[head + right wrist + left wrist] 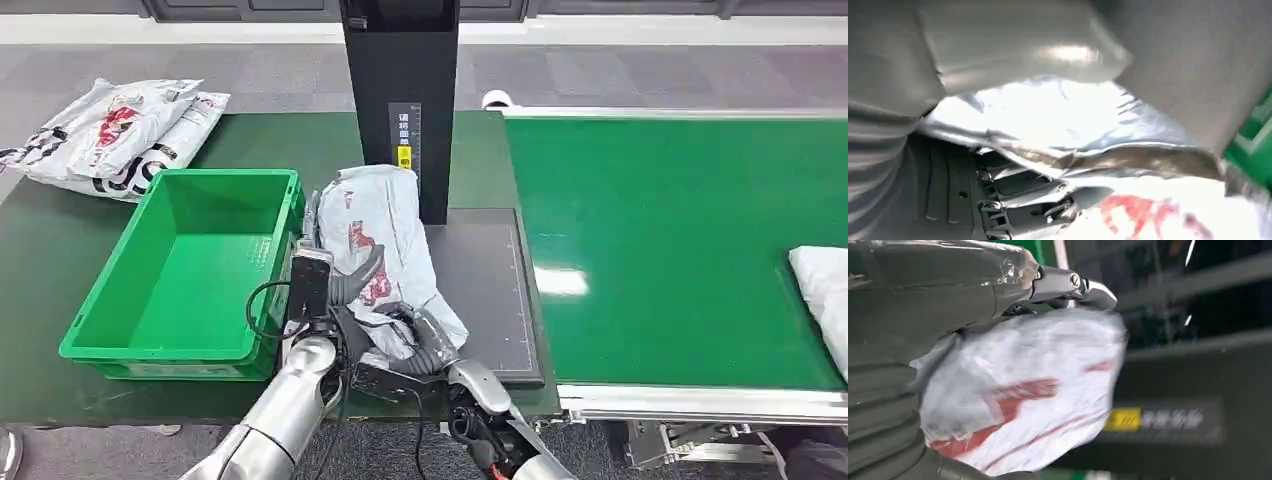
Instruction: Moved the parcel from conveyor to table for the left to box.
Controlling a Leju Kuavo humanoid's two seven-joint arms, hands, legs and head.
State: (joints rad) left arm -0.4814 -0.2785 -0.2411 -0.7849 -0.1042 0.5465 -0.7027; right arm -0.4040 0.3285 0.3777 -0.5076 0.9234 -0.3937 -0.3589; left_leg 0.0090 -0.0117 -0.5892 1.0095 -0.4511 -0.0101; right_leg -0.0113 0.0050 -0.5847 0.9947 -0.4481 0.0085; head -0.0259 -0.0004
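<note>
Nearest the camera, two silver arms rising from the lower edge. Left hand (345, 285) open against the parcel (385, 250), thumb across its white plastic with red print, fingers straight along its left side; in the left wrist view, thumb (1068, 285) pressed over the top of the parcel (1023, 390). Right hand (430, 345) under the lower end of the same parcel, fingers (1033, 210) closed against its crumpled plastic (1058, 115).

Far left, on the dark green table (60, 250): a pile of white bags (110, 135) with red and black print, right behind a green crate. Next to the right, that crate (190, 275), open-topped, just beside the parcel. Parcel held over the table's front part, over the left part of a dark mat (490, 290), leaning toward a black post (400, 90) with a yellow label. Right of the mat, a green conveyor belt (680, 240) with a silver frame; at its far right edge, another white bag (825, 290). Beyond, grey floor (600, 75).
</note>
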